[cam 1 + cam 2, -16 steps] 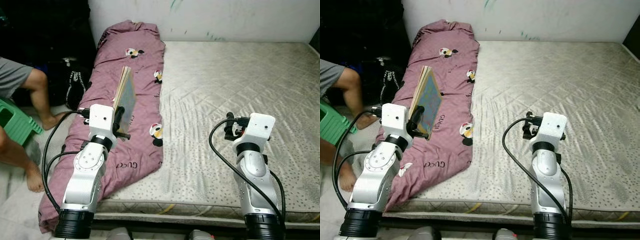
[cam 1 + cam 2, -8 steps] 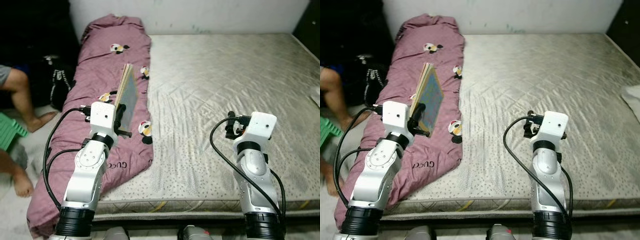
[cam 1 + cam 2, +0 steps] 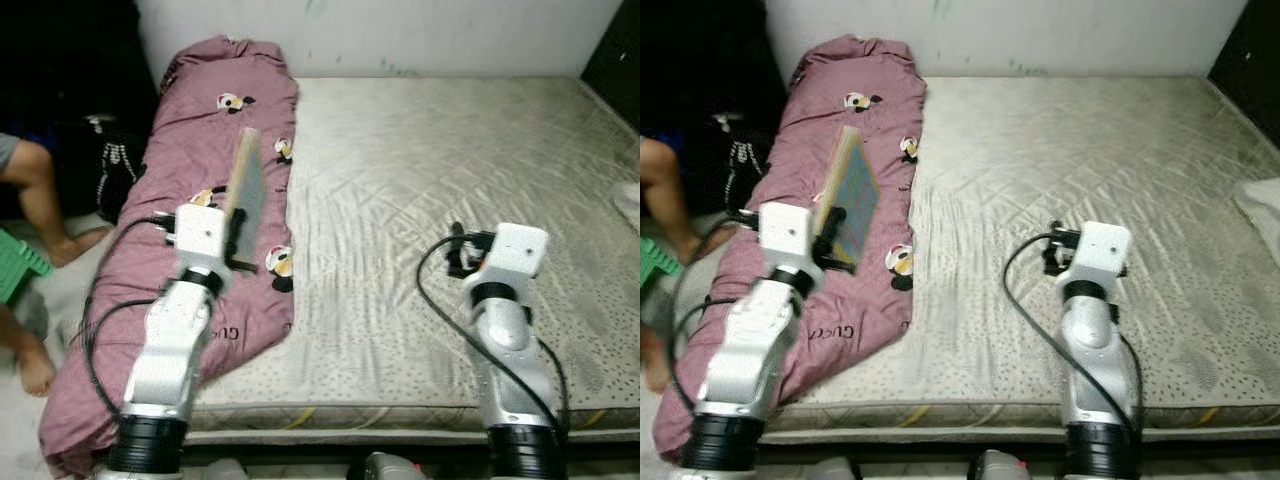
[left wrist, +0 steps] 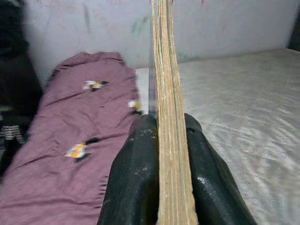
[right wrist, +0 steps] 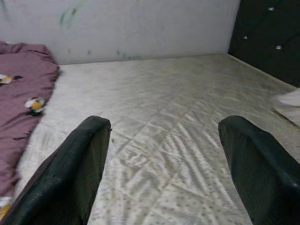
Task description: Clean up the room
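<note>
Left end effector [image 4: 161, 187] clamped on thin book [image 3: 245, 185], held upright on edge above purple quilt [image 3: 200, 140] along the bed's [image 3: 450, 180] left side. Right end effector [image 5: 164, 164] wide open, empty, over mattress.

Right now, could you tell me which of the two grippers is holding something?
The left gripper: its fingers clamp a thin book; the right gripper is open.

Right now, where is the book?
The book is clamped upright in the left gripper, held on the robot's left above the purple quilt along the mattress's left edge.
</note>
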Tool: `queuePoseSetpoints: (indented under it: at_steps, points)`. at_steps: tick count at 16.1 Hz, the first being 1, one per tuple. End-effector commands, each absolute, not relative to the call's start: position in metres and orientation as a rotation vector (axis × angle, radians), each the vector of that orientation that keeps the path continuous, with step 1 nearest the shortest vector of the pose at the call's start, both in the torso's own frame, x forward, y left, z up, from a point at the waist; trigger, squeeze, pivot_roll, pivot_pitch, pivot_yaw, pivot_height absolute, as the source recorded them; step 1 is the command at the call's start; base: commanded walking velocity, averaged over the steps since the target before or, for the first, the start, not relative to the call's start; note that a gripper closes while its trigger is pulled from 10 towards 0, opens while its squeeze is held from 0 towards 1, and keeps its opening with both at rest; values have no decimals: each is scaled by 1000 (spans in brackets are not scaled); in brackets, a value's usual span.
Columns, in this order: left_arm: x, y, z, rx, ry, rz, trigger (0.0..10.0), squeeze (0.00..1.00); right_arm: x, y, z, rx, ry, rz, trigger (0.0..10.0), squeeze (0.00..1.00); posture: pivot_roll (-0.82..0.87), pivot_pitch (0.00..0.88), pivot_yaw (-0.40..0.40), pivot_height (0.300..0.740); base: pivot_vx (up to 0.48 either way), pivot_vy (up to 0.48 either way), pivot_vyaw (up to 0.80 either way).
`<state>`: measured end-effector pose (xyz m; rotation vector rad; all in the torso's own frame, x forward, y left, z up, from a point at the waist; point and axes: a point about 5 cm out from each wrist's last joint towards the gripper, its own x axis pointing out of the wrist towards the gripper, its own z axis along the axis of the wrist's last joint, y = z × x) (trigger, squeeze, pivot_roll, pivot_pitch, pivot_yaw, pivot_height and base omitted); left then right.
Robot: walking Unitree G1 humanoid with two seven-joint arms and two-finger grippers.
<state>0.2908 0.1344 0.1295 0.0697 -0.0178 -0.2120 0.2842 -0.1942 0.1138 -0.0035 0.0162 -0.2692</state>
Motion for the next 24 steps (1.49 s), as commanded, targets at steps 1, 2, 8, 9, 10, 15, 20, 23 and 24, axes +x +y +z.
queuePoseSetpoints:
  at_steps: [1, 2, 8, 9, 10, 15, 20, 23, 24]
  points:
    - [293, 139, 139, 87, -64, -201, 10000, 0, 286, -190, 117, 1, 3, -255, 10000, 0, -4, 0, 26, 740, 0, -304, 0]
    - [293, 139, 139, 86, -64, -201, 10000, 0, 286, -190, 117, 1, 3, -255, 10000, 0, -4, 0, 26, 740, 0, -307, 0]
    - [293, 138, 138, 88, -63, -207, 10000, 0, 287, -188, 119, -7, -6, -245, 10000, 0, -3, 0, 23, 740, 0, -306, 0]
    - [293, 138, 137, 85, -61, -207, 10000, 0, 287, -188, 118, -7, -5, -244, 10000, 0, -3, 0, 23, 740, 0, -311, 0]
    - [292, 138, 137, 89, -61, -208, 10000, 0, 286, -188, 118, -6, -3, -244, 10000, 0, -4, 0, 24, 740, 0, -311, 0]
    - [287, 141, 129, 104, -44, -196, 10000, 0, 282, -189, 110, -8, 16, -228, 10000, 0, -4, 0, 21, 740, 0, -233, 0]
    - [279, 149, 121, 109, -28, -172, 10000, 0, 285, -191, 110, -16, 17, -223, 10000, 0, 2, 0, 11, 740, 0, 0, 0]
    - [278, 148, 121, 73, -41, -165, 10000, 0, 286, -189, 112, -12, 12, -210, 10000, 0, -2, 0, 6, 740, 0, 0, 0]
    - [278, 147, 120, 78, -48, -150, 10000, 0, 286, -189, 112, -11, 11, -205, 10000, 0, -3, 0, 5, 740, 0, 0, 0]
